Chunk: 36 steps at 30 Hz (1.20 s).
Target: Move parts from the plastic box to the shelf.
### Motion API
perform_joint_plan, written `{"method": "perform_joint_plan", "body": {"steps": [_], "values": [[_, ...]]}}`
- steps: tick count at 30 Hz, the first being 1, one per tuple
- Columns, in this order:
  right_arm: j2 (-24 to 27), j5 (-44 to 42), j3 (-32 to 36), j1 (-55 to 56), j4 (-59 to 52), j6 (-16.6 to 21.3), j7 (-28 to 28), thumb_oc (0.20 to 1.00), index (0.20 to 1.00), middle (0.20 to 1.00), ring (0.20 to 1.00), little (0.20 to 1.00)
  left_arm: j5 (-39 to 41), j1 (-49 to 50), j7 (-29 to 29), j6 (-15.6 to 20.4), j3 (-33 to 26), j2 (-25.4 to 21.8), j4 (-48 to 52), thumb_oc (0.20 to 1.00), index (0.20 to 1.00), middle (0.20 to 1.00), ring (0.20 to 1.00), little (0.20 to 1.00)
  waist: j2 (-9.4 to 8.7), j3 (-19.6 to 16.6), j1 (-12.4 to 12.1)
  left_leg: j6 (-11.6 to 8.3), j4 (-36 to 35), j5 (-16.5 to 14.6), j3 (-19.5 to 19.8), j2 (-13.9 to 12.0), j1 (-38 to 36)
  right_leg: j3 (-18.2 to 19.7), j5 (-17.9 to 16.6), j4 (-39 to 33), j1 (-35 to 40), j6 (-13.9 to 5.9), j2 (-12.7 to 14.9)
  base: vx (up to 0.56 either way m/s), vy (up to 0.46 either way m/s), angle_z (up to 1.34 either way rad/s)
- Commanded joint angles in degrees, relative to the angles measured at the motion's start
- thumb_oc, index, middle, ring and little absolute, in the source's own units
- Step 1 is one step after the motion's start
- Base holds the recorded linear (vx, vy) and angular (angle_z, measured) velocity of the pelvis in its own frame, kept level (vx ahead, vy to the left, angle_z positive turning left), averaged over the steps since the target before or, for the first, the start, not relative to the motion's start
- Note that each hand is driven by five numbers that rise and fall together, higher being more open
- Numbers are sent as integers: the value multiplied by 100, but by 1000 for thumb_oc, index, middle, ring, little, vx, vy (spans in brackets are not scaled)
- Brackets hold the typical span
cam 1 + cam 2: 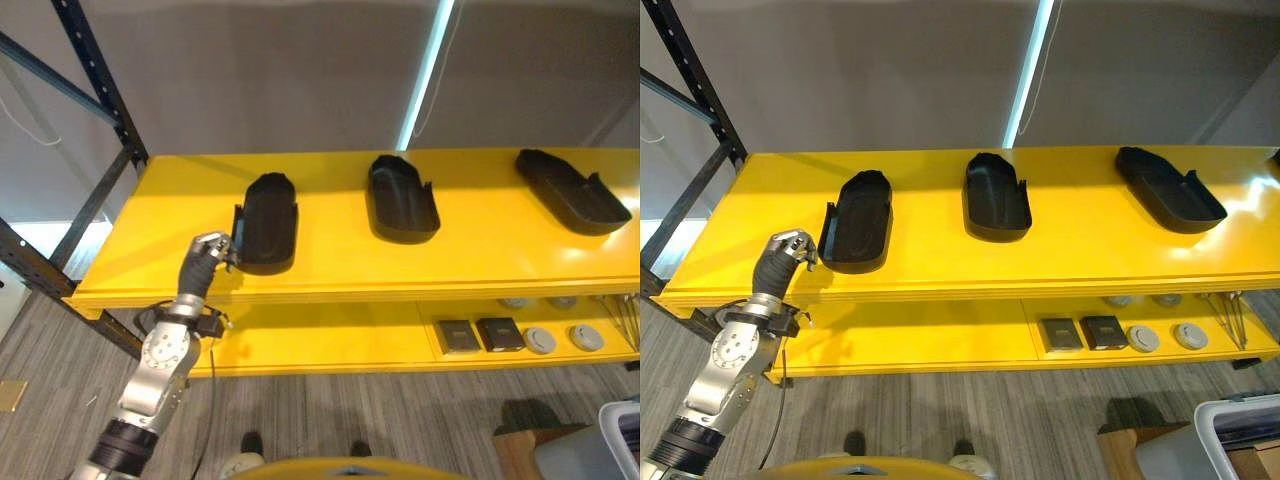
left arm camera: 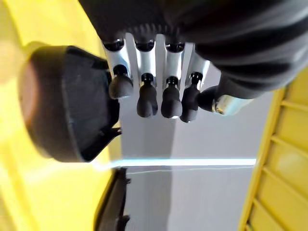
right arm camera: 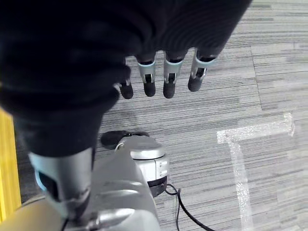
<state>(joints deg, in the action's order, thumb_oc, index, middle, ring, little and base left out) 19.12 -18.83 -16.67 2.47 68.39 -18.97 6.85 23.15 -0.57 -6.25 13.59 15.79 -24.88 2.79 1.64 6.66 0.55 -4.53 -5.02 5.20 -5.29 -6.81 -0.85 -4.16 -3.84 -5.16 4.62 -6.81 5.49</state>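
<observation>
Three black parts sit on the yellow shelf (image 1: 480, 255): left part (image 1: 268, 222), mid part (image 1: 401, 198) and right part (image 1: 570, 189), well apart, spread l. to r. along the top board. The left hand (image 1: 207, 252) is at the near-left corner of the left part, by the shelf's near edge; in its wrist view the fingers (image 2: 146, 98) have just closed, tips just beside the part's end, contact unclear. The right hand (image 3: 159, 72) hangs over grey carpet (image 3: 269, 72), fingers relaxed and empty. On the lower shelf, at right, lie two dark square items (image 1: 478, 335) and round white discs (image 1: 562, 339). A grey box (image 1: 1230, 440) shows at far lower right, contents not clear.
</observation>
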Motion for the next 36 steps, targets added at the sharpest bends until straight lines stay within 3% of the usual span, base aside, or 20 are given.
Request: {"method": "perform_joint_plan", "body": {"steps": [1, 7, 17, 27, 36], "values": [[-327, -377, -212, -496, 79, -36, -43, 1000, 1000, 1000, 1000, 1000, 112, -867, -350, 379, 48, -249, -69, 200, 200, 200, 200, 200, -53, 593, 63, 306, 2, -892, -316, 415, -237, -136, 422, 16, -112, 180, -147, -138, 20, 1], [-260, -498, -279, -714, -6, -25, -17, 1000, 1000, 1000, 1000, 1000, 156, -1272, -801, 458, 322, -164, -171, 200, 200, 200, 200, 200, 42, 991, 164, 295, 2, -819, -300, 432, 5, -40, 341, 16, -368, 190, -166, -101, -7, 4], [-250, -525, -300, -699, -169, -101, -32, 1000, 1000, 1000, 1000, 1000, 242, -1736, -1403, 440, 439, 165, -457, 200, 200, 200, 200, 200, 54, 1286, 407, 284, 2, -761, -345, 431, 100, 112, 265, 16, -516, 220, -199, -4, -1, -3], [-229, -349, -368, -631, -300, -82, -35, 1000, 1000, 1000, 1000, 1000, 180, -2213, -1990, 448, 312, 181, -799, 200, 200, 200, 200, 200, 12, 1387, 599, 260, 2, -734, -454, 382, 79, 244, 241, 16, -543, 221, -208, 15, 13, -4], [-272, -322, -249, -503, -271, -43, -67, 1000, 1000, 1000, 1000, 1000, 0, -2066, -1992, 504, 204, 139, -698, 200, 200, 200, 200, 200, -25, 1180, 542, 231, 2, -798, -434, 367, -90, 155, 341, 16, -332, 224, -208, 0, 3, -1]]}}
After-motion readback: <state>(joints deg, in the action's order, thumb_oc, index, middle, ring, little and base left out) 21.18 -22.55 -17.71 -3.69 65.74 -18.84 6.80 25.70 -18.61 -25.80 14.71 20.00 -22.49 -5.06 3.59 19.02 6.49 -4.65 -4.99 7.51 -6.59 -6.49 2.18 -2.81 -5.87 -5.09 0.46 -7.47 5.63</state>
